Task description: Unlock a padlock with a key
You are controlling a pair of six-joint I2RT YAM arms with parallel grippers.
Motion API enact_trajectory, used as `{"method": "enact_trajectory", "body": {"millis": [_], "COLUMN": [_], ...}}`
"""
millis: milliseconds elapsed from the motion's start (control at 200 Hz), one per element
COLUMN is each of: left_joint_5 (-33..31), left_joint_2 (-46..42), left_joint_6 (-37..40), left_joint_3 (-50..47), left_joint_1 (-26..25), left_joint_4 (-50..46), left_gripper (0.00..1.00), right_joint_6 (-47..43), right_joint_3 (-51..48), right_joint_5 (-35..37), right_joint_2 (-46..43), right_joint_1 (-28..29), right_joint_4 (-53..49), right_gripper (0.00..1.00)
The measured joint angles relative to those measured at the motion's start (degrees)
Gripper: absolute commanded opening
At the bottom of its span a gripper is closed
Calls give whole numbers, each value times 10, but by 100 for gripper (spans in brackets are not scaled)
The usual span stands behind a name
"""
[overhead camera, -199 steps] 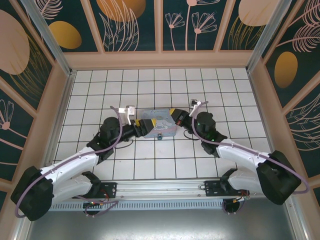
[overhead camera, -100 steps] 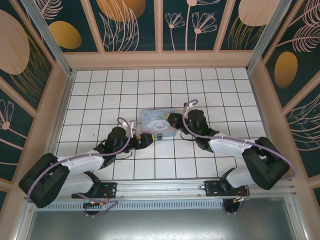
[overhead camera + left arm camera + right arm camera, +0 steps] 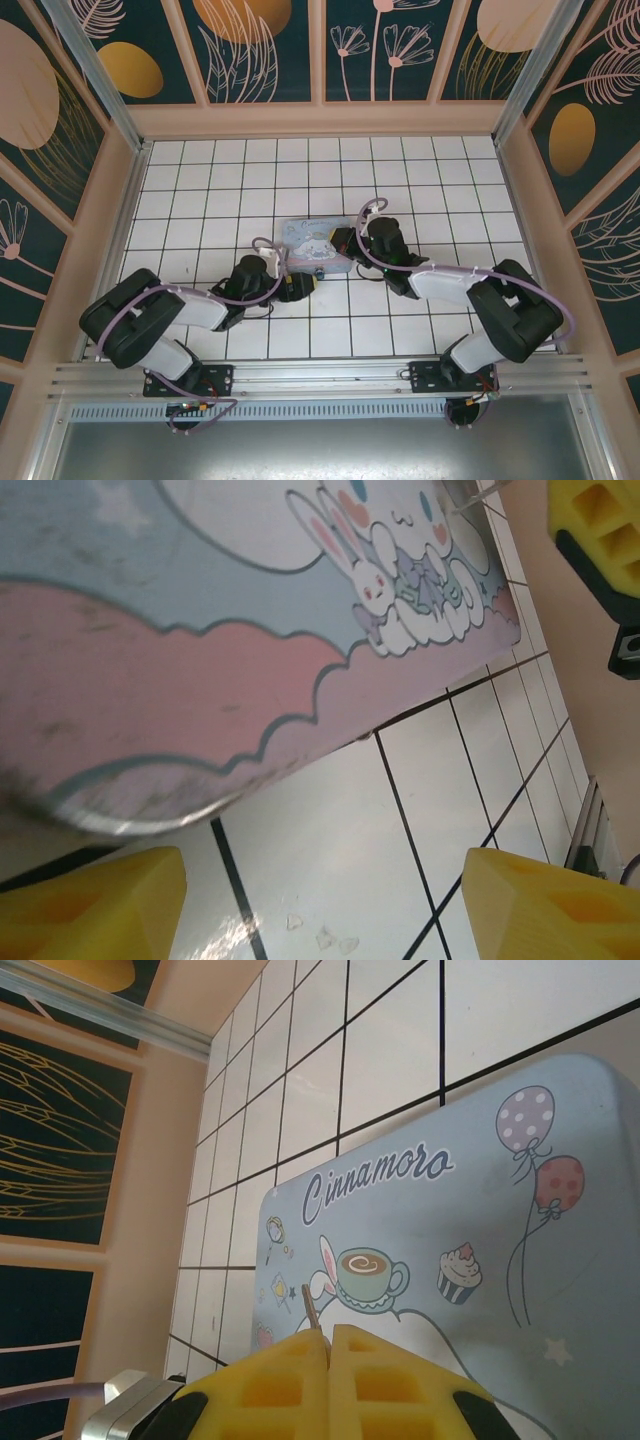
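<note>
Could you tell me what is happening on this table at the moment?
Two robot arms are working at a pastel-blue cartoon-print box on the tiled table. The right arm's fingers are shut on a thin sliver, apparently the key, held over the box lid. The left arm's fingers are spread open, low by the box's near edge, holding nothing. The padlock seems to be the small dark spot on that edge, too small to judge.

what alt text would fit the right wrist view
The right gripper, shut tight, pinches a thin dark sliver, possibly the key, in front of a pastel-blue cartoon box lettered Cinnamoro. A white tiled table lies beyond.
</note>
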Motion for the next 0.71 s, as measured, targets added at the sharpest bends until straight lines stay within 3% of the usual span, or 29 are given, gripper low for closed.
{"method": "enact_trajectory", "body": {"millis": [270, 706], "left_joint_5": [-13, -106], "left_joint_2": [61, 90], "left_joint_6": [31, 112], "left_joint_3": [38, 49], "left_joint_1": [-21, -21], "left_joint_4": [34, 46], "left_gripper": [71, 70], "right_joint_6": [9, 17], "right_joint_3": [3, 3], "right_joint_5": [0, -5], "right_joint_2": [28, 48], "right_joint_1": [0, 0], "right_joint_4": [5, 35], "right_gripper": [0, 0]}}
